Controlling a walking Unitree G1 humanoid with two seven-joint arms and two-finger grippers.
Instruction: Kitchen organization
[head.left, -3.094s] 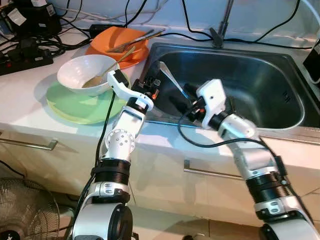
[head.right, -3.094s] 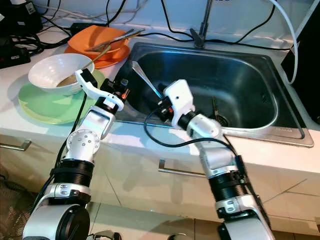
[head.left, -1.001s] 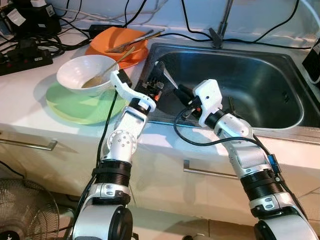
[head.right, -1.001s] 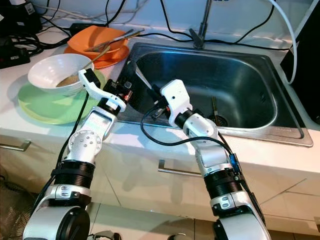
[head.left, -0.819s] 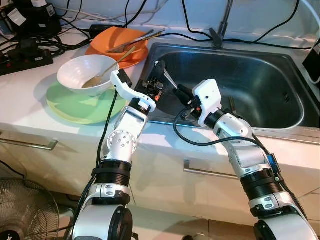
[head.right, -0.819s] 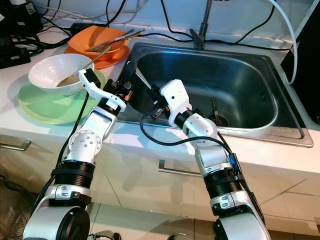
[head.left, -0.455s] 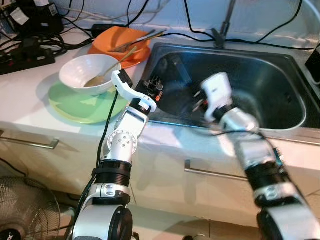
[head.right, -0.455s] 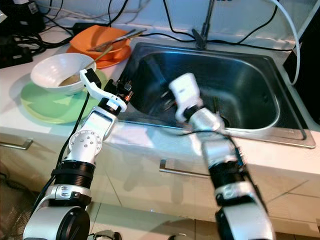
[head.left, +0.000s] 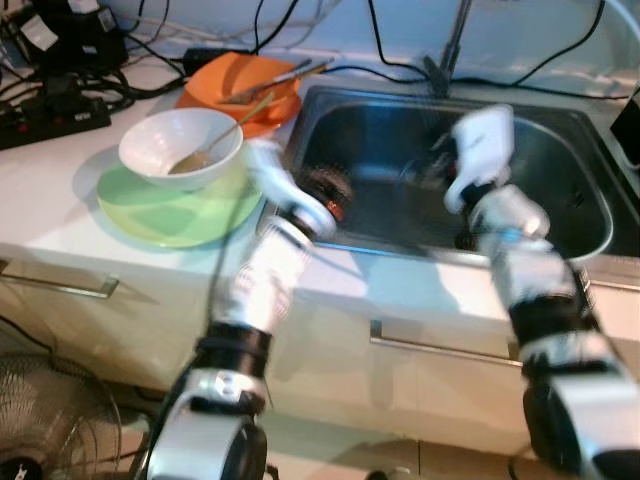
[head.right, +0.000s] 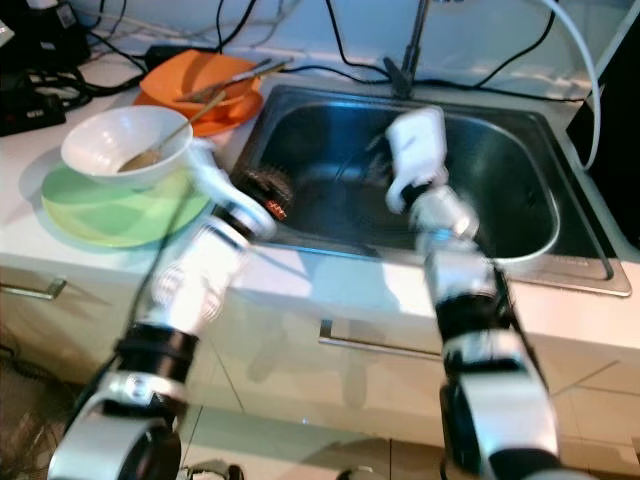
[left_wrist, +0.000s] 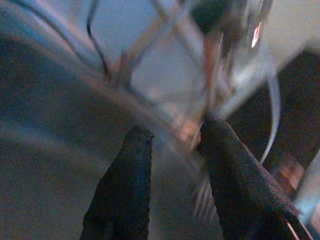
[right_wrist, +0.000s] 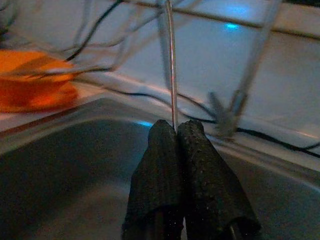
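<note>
sink (head.left: 590, 215): brushed steel, dull sheen with soft blue glints
white bowl (head.left: 180, 147): glazed, glossy, looks ceramic
green plate (head.left: 150, 210): smooth, kinda satin
orange dish (head.left: 225, 75): shiny, plastic-looking
worktop (head.left: 60, 200): smooth, pale, slight gloss
right hand (right_wrist: 176, 131) fingers (right_wrist: 200, 165): matt black, rough and grainy
utensil handle (right_wrist: 171, 65): thin polished metal
drawer pull (head.left: 60, 285): brushed metal

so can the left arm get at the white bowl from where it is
Probably yes. The left gripper is open at the sink's near left corner, and the white bowl sits just beside it on the green plate, nothing between.
</note>
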